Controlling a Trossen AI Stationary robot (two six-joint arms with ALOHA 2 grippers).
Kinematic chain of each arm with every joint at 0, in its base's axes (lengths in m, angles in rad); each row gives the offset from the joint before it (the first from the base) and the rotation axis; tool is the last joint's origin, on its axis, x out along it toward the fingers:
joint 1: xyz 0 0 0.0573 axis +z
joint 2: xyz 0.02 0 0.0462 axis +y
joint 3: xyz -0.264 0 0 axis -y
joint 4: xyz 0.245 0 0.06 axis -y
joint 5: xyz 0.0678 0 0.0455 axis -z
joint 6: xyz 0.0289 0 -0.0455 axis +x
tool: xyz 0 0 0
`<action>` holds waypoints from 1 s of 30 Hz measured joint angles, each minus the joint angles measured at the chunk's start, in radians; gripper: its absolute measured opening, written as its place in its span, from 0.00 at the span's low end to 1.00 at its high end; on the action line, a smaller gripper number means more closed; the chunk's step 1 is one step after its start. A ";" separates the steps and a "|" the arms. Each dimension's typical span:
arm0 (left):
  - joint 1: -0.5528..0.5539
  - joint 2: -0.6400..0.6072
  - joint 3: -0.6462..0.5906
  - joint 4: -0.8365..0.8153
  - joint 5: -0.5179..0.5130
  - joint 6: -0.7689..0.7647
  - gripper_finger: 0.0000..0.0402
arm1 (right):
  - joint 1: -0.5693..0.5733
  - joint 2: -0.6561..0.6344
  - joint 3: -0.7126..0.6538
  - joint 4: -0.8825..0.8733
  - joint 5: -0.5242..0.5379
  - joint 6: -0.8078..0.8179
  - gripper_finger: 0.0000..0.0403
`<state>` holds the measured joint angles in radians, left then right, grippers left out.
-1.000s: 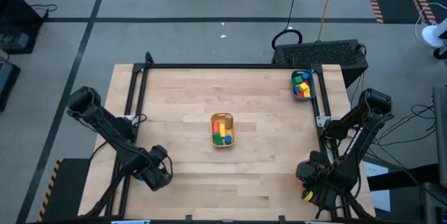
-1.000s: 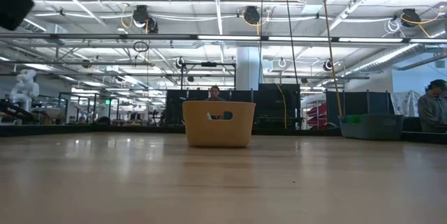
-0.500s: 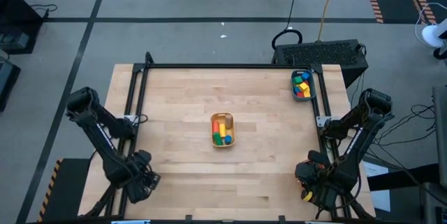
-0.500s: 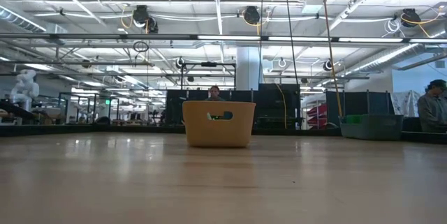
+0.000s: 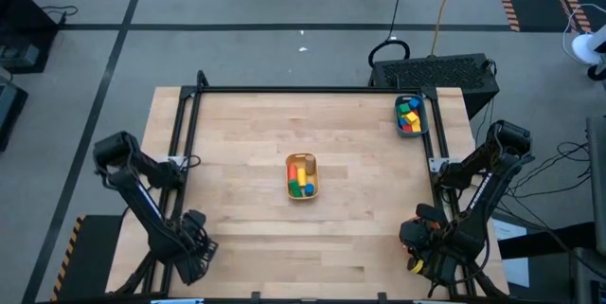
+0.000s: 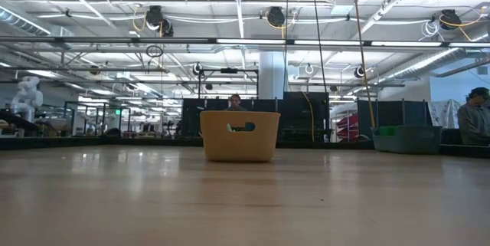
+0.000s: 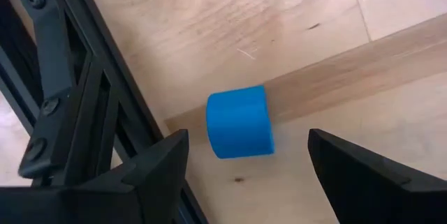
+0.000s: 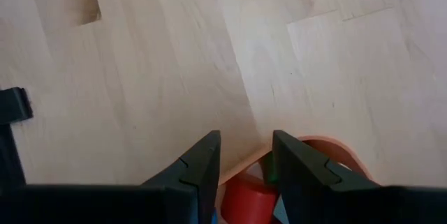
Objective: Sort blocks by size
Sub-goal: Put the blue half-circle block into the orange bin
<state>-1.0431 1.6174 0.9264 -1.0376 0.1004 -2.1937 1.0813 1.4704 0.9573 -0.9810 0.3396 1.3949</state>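
- Where the left arm folds down at the bench's [image 5: 246,134] near left corner, we see the left tool [image 7: 248,158] with its fingers spread wide and holding nothing — a blue block [image 7: 237,121] lies on the wood between and just beyond them, beside the black frame rail [image 7: 66,70].
- At the near right corner we see the right tool [image 8: 246,155] with its fingers partly parted; nothing sits between them, and just beyond the tips are an orange bin [image 8: 328,151] and a red block [image 8: 248,192] in it.
- We find more blocks in the yellow bin [image 5: 302,176] at mid-bench — red, yellow, green and blue — and others in the teal bin [image 5: 410,116] at the far right corner.
- From the low view we see the yellow bin upright, the teal bin far off to the right, and a person [image 6: 475,119] beyond the bench.
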 joint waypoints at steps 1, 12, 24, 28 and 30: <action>0.000 0.005 0.000 0.003 0.000 0.000 0.72 | 0.000 0.000 0.000 0.004 0.000 0.002 0.29; 0.000 0.016 -0.015 0.050 -0.023 0.000 0.61 | 0.000 0.000 0.000 0.013 0.031 0.000 0.29; 0.010 0.013 -0.085 0.134 -0.029 0.019 0.59 | 0.000 0.000 0.000 0.012 0.027 -0.001 0.29; 0.010 0.014 -0.086 0.156 -0.034 0.034 0.48 | 0.000 0.000 0.000 0.013 0.027 -0.001 0.29; 0.011 0.015 -0.086 0.165 -0.038 0.038 0.39 | 0.000 0.000 0.000 0.012 0.027 -0.001 0.29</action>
<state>-1.0325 1.6321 0.8402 -0.8725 0.0629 -2.1556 1.0817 1.4700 0.9577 -0.9688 0.3664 1.3941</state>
